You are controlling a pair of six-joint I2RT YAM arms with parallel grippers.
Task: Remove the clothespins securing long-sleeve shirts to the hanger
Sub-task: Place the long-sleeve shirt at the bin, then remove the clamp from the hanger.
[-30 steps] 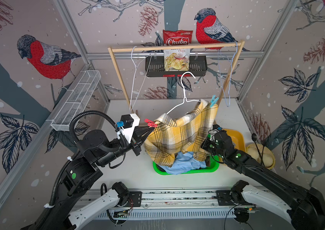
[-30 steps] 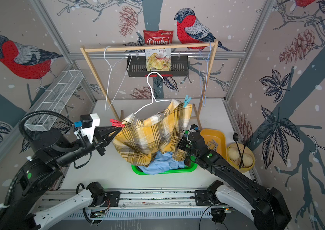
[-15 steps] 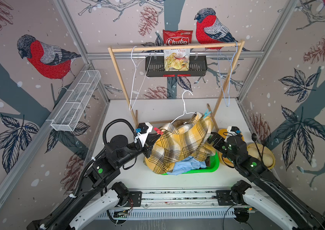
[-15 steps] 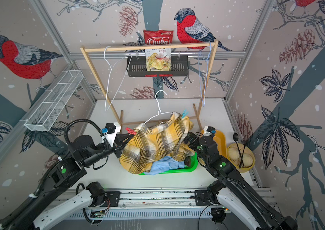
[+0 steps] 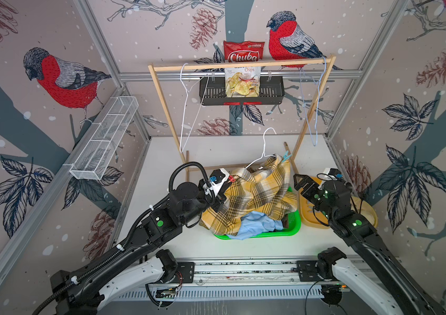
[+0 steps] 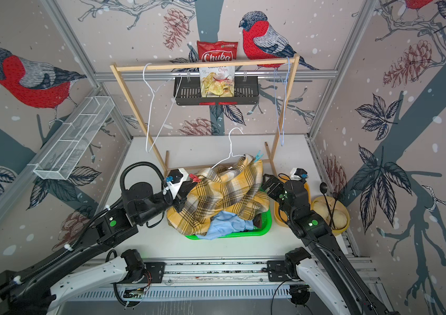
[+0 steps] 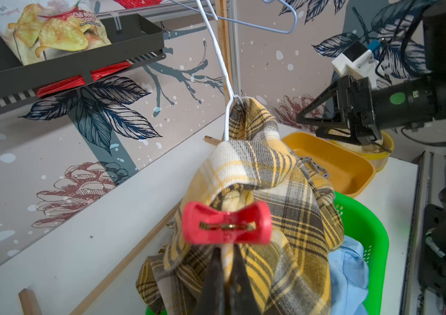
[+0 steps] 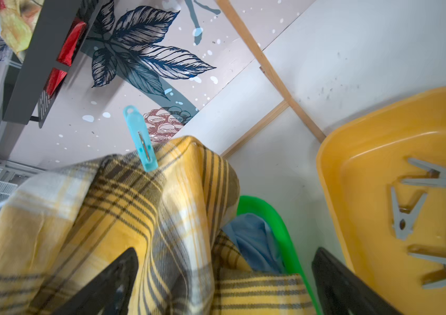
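— What has changed over the last second?

— The left arm has come down and brought the white hanger (image 5: 264,148) with it. A second ago the yellow plaid shirt (image 5: 257,196) hung spread out high above the tabletop (image 5: 162,163). Now it hangs lower and sags over the green basket (image 5: 284,231). The right arm has drawn back toward its own side. The right hand (image 5: 300,182) now stands above the near end of the yellow tray (image 5: 308,215), just beside the shirt.

— How do the two hands stand?

— The left hand (image 7: 226,252) is pinched tight. Its two black fingers meet on a fold of the yellow plaid shirt, right under the red clothespin (image 7: 226,223). The right hand is spread as wide as it goes and grips nothing.

— And where are the clothespins?

— The red clothespin is clipped on the shirt's shoulder at the hanger's end nearest the left arm. The light blue clothespin (image 8: 141,141) is clipped on the opposite shoulder and sticks up from the cloth on the side toward the wooden rack (image 5: 241,65). Several grey clothespins (image 8: 407,215) lie loose in the yellow tray.

— Are other shirts in view?

— A light blue shirt (image 5: 257,223) lies in the green basket under the plaid one, with a corner over the near rim. The hanger's hook stands free in the air, well below the rack's top bar.
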